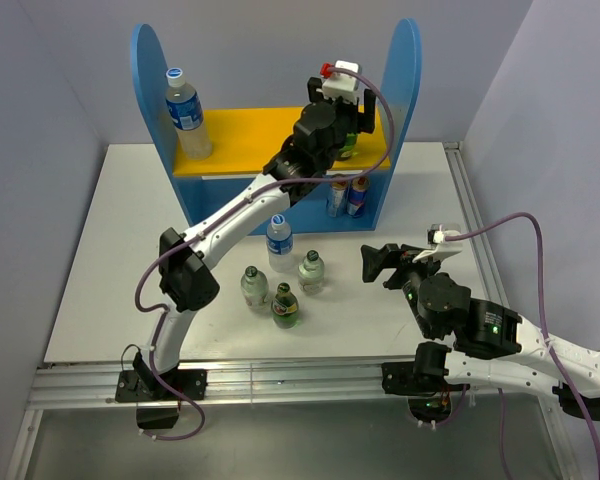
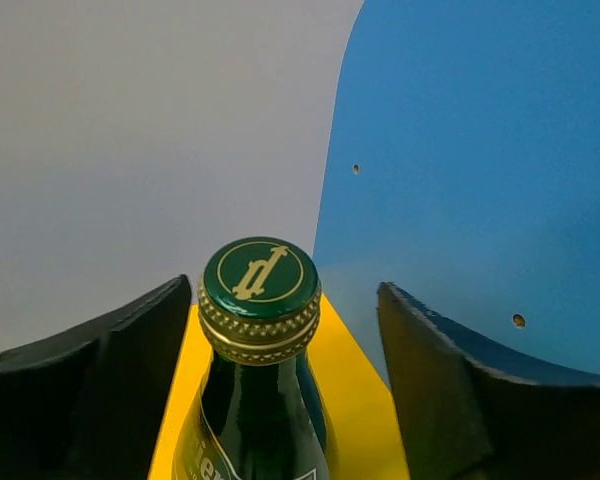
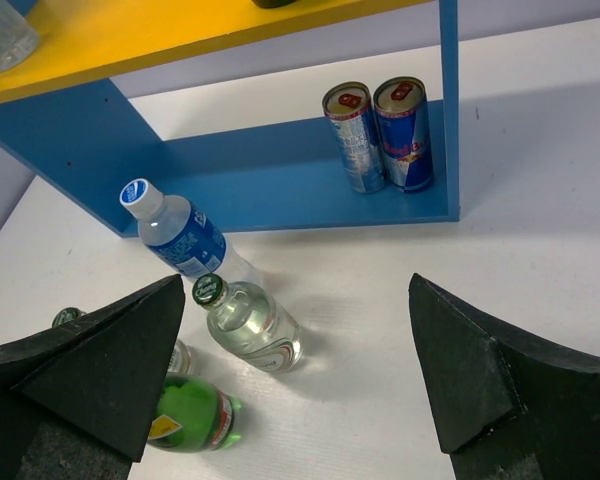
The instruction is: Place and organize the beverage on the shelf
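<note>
Left tool (image 2: 285,290) is open at the right end of the shelf (image 1: 148,80) upper board (image 1: 260,130). Its fingers (image 2: 100,370) are set either side of the green bottle (image 2: 258,275), and gaps are seen at cap and neck, so nothing is gripped. Green bottle is stood upright on the board, just beside the right panel (image 2: 480,150). Water bottle (image 1: 185,110) is stood at the board's left end. Silver can (image 3: 353,135) and blue can (image 3: 405,130) are stood side by side on the base (image 3: 280,180), at the right panel. Right tool (image 3: 298,290) is held wide open over the table (image 1: 100,260), with nothing in it. Grouped upright on the table in front of the shelf: second water bottle (image 1: 279,240), clear bottle (image 1: 311,270), second clear bottle (image 1: 252,285), second green bottle (image 1: 285,305).
</note>
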`<state>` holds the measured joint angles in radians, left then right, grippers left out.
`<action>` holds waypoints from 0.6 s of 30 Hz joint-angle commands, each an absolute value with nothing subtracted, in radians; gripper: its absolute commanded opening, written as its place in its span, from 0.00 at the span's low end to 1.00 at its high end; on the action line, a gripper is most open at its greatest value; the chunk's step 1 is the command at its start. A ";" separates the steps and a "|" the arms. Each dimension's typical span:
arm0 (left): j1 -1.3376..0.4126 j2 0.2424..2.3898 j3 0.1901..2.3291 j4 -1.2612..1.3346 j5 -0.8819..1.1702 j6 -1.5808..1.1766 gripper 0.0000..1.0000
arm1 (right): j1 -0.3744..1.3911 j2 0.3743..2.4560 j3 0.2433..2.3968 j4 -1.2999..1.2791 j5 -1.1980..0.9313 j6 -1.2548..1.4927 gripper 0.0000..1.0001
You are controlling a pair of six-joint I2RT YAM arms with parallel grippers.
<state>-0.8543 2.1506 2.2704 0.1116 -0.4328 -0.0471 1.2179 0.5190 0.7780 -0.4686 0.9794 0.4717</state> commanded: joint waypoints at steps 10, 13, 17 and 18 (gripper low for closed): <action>-0.897 2.037 2.198 0.103 -0.483 -0.012 0.99 | 1.224 0.505 0.767 -0.460 1.000 0.482 1.00; -0.908 1.996 2.145 0.109 -0.520 -0.006 0.99 | 1.226 0.506 0.767 -0.462 0.999 0.482 1.00; -0.925 1.930 2.076 0.117 -0.603 0.060 0.99 | 1.226 0.505 0.770 -0.465 1.002 0.486 1.00; -0.928 1.918 2.059 0.124 -0.618 0.072 0.99 | 1.226 0.502 0.770 -0.466 1.002 0.485 1.00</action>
